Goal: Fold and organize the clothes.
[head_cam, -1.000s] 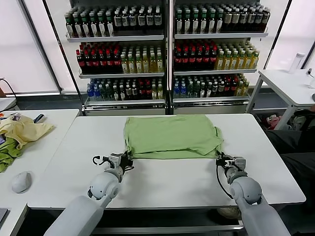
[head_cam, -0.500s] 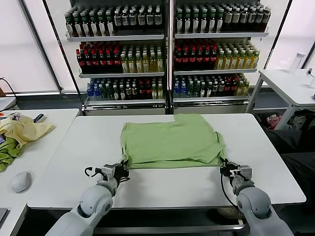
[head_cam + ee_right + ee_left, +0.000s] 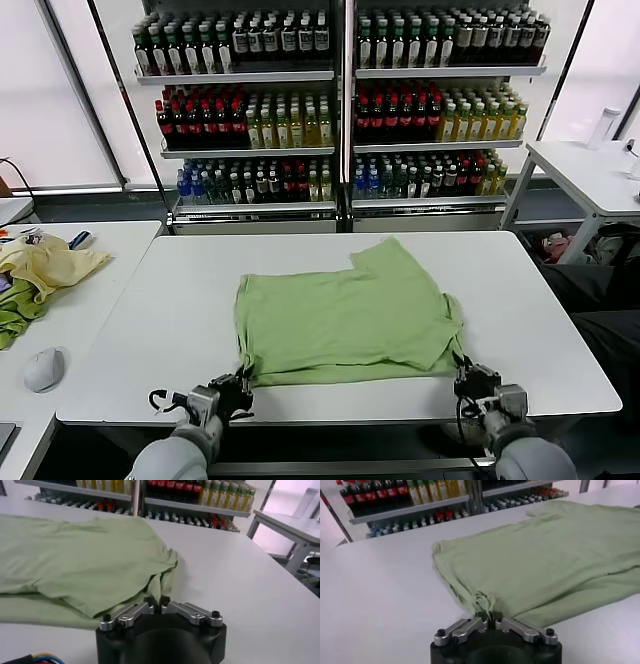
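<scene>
The light green shirt [image 3: 345,315] lies spread on the white table [image 3: 160,300], plain side up, with no collar or printed motif showing. My left gripper [image 3: 238,383] is shut on its near left corner at the table's front edge; the pinched cloth bunches between the jaws in the left wrist view [image 3: 488,614]. My right gripper [image 3: 466,370] is starting to open at the near right corner, seen gathered at the jaws in the right wrist view [image 3: 156,600]. The shirt [image 3: 550,555] stretches away from both grippers, and the right wrist view shows the shirt [image 3: 75,555] too.
A second table on the left holds a pale yellow garment [image 3: 48,265], a darker green cloth [image 3: 15,312] and a grey mouse [image 3: 43,369]. Shelves of bottles [image 3: 340,100] stand behind. Another white table [image 3: 585,170] is at the far right.
Both grippers have drawn back toward the table's front edge, dragging the shirt's near hem with them. The shirt has slid nearer and its far edge has shifted unevenly.
</scene>
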Available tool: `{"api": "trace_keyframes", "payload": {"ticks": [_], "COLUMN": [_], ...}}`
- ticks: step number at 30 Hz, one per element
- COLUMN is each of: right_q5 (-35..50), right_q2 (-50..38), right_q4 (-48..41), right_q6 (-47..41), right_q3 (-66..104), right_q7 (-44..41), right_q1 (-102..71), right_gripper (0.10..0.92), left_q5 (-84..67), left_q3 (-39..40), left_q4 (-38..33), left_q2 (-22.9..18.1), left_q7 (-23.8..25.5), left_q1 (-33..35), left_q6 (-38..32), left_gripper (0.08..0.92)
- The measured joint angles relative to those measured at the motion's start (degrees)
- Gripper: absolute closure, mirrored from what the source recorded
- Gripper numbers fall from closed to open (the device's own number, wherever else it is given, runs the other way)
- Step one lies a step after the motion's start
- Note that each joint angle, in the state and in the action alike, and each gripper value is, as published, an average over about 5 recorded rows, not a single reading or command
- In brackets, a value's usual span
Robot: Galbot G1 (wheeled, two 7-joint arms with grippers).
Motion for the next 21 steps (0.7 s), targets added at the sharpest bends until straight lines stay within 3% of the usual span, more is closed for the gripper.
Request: {"api": "trace_keyframes", "payload": {"ticks": [12,21], "right_q5": [0.24,5.3], "right_q2": [-2.4,-4.36], "right_q4": [5.07,-0.73], "right_q6": [0.52,-1.19], "right_q3": [3.24,-0.7], "right_q7": [0.19,1.8], "right_q1": [-1.26,11.09], "right_gripper": [0.436,0.217], "left_q5": [1.2,-0.68], "left_q3": [-4.13,-2.44], "left_q4": [-4.02,-0.83], "left_q2": [2.7,3.04], "left_q7": [0.4,-0.12], "left_q1": [2.56,-3.78], "left_q6": [-0.2,-0.28], "left_gripper": [0.487,0.231]}}
